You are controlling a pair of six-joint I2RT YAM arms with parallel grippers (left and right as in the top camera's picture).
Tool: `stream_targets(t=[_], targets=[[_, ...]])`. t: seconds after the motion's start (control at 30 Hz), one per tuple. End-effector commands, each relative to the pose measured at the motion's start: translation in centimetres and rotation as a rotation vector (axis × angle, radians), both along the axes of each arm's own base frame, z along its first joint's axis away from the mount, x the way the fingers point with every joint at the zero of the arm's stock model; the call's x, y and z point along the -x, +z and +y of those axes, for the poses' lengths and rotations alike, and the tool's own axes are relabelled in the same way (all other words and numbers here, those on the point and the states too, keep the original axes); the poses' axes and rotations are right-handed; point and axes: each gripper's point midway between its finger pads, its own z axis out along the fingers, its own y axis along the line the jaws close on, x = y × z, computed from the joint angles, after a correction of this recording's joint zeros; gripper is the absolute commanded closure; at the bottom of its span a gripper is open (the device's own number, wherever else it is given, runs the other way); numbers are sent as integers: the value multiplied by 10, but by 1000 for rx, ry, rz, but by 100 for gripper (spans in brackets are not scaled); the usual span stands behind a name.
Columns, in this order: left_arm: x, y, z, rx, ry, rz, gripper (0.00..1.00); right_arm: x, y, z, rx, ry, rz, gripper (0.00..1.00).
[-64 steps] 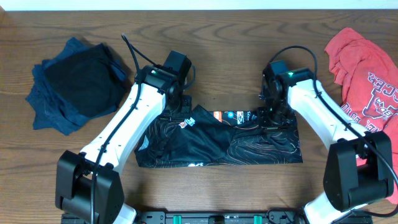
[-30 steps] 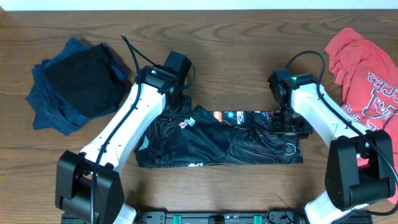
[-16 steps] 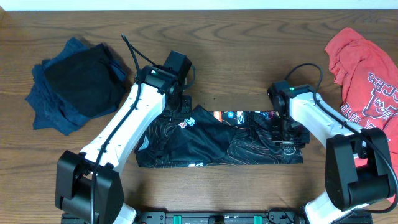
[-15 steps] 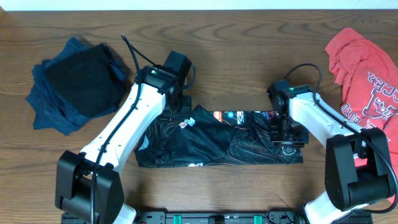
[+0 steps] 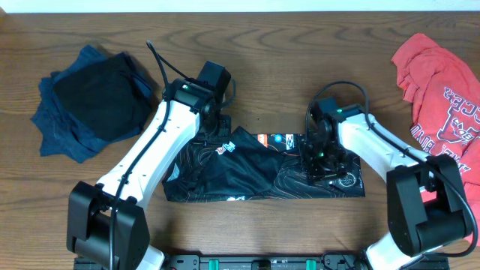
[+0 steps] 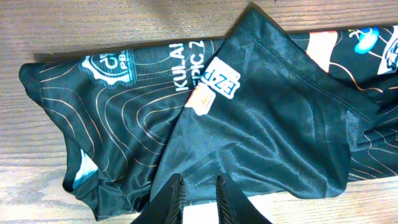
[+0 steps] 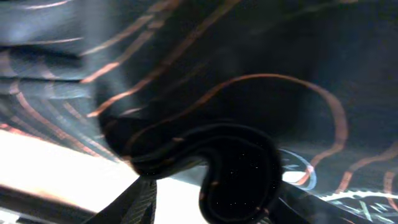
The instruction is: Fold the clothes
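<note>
while the left gripper (image 6: 198, 190) stays part open and empty above the jersey (image 5: 247, 176), the right gripper (image 5: 321, 159) has slid from the 3 o'clock end toward centre, cloth bunched before it, grip undecidable; jersey lies at centre, half-folded, so a crosswise fold seems to be starting

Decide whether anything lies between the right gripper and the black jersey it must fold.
Nothing visible does. The right gripper is down over the right half of the black jersey, whose fabric fills the wrist view. The blue clothes and the red shirt lie well off to the sides.
</note>
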Motion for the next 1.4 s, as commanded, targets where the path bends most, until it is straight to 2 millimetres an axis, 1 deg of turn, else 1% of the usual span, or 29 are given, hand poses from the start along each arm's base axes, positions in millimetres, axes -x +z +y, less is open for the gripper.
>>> stream_targets(t=[0.0, 0.17, 0.3, 0.37, 0.43, 0.5, 0.53, 0.57, 0.63, 0.7, 0.77, 0.83, 0.9, 1.03, 1.07, 1.1, 1.13, 1.23, 1.37], targets=[[3, -2, 2, -8, 4, 8, 79, 9, 5, 23, -136, 88, 22, 58], [3, -2, 2, -8, 4, 8, 79, 15, 15, 50, -319, 165, 33, 58], [3, -2, 2, -8, 4, 8, 79, 13, 15, 53, -339, 176, 22, 58], [3, -2, 2, -8, 4, 8, 79, 9, 13, 53, -330, 182, 2, 58], [3, -2, 2, -9, 4, 8, 79, 1, 11, 49, -288, 161, -22, 58], [3, -2, 2, -9, 4, 8, 79, -12, 11, 42, -216, 123, -62, 58], [3, -2, 2, -9, 4, 8, 79, -26, 12, 33, -137, 88, -103, 56], [3, -2, 2, -9, 4, 8, 79, -33, 13, 28, -91, 65, -126, 56], [3, -2, 2, -9, 4, 8, 79, -57, 20, 12, 36, -3, -206, 55], [3, -2, 2, -9, 4, 8, 79, -77, 27, 5, 97, -37, -282, 55], [3, -2, 2, -9, 4, 8, 79, -89, 29, 6, 104, -54, -330, 54], [3, -2, 2, -9, 4, 9, 79, -92, 29, 10, 81, -57, -342, 55], [3, -2, 2, -9, 4, 9, 79, -92, 29, 13, 62, -58, -337, 55], [6, -2, 4, -20, 0, 21, 78, -87, 28, 12, 66, -63, -318, 56], [8, -2, 7, -32, 0, 26, 76, -89, 29, 10, 81, -79, -324, 56], [9, -3, 12, -52, 4, 31, 70, -91, 30, 7, 101, -107, -334, 55], [10, -3, 16, -69, 8, 38, 67, -93, 31, 5, 113, -127, -345, 54], [13, -4, 31, -104, 37, 60, 64, -103, 44, -5, 144, -194, -396, 53], [9, -8, 55, -108, 109, 79, 59, -111, 67, -24, 175, -238, -469, 46]])
